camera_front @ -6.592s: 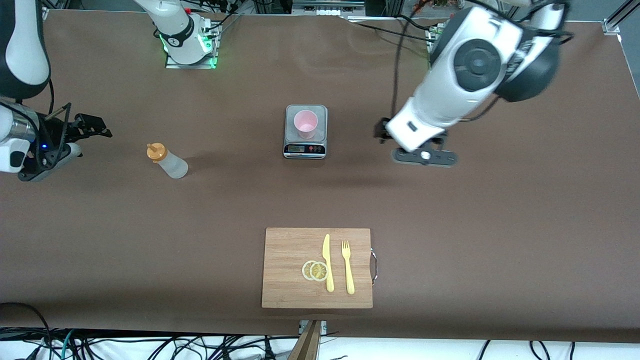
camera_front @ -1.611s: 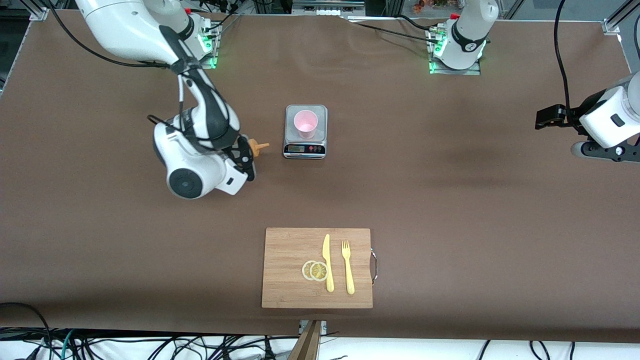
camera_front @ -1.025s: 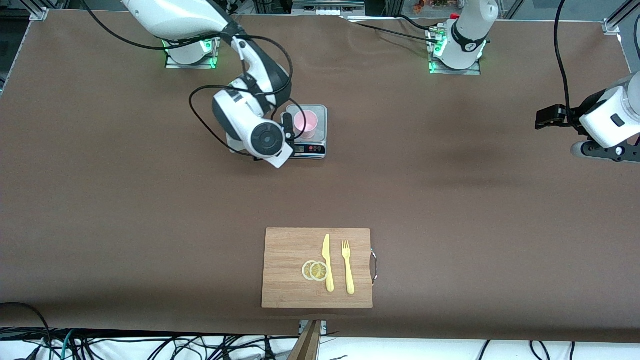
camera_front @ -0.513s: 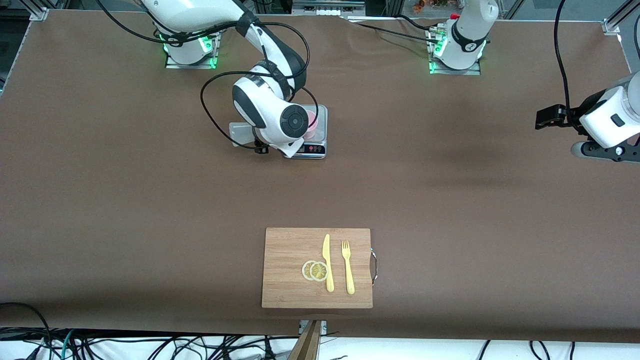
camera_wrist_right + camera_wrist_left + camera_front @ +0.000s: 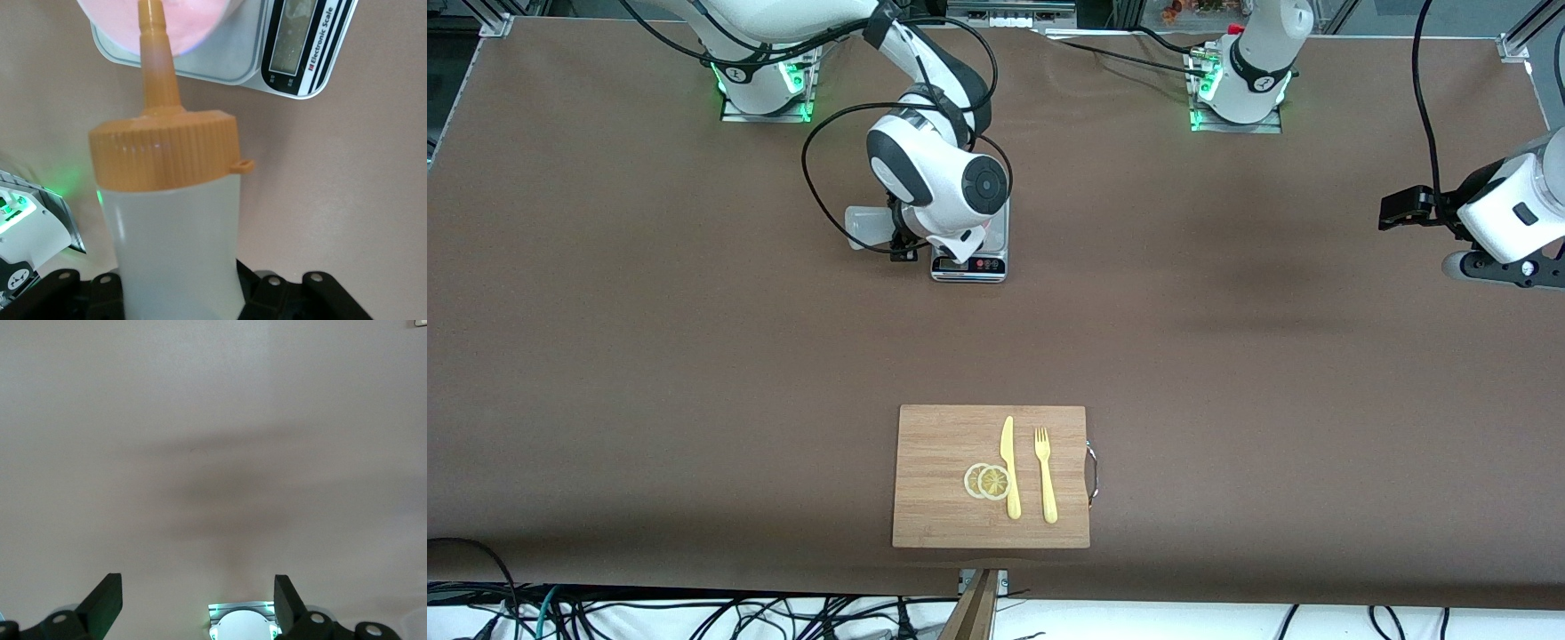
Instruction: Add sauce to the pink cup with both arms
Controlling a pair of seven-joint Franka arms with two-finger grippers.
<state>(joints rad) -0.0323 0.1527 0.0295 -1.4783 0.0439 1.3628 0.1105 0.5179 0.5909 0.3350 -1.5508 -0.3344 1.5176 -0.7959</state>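
Note:
My right gripper [image 5: 901,238] is shut on the sauce bottle [image 5: 864,225] and holds it tipped on its side over the scale's edge. In the right wrist view the bottle [image 5: 172,220] fills the middle, and its orange nozzle [image 5: 155,60] points into the pink cup [image 5: 193,20]. The cup stands on a silver kitchen scale [image 5: 303,47]. In the front view my right wrist hides the cup. My left gripper [image 5: 1401,212] waits open and empty at the left arm's end of the table. It also shows in the left wrist view [image 5: 197,600], over bare table.
The scale [image 5: 984,264] stands mid-table. A wooden cutting board [image 5: 934,480] lies nearer the front camera, with a yellow knife [image 5: 1009,467], a yellow fork [image 5: 1046,476] and two lemon slices [image 5: 987,481] on it. Cables loop round my right wrist.
My right arm picked the bottle up, carried it to the scale and tipped its nozzle over the cup, which my wrist now hides. My left arm drew back earlier and has stayed still.

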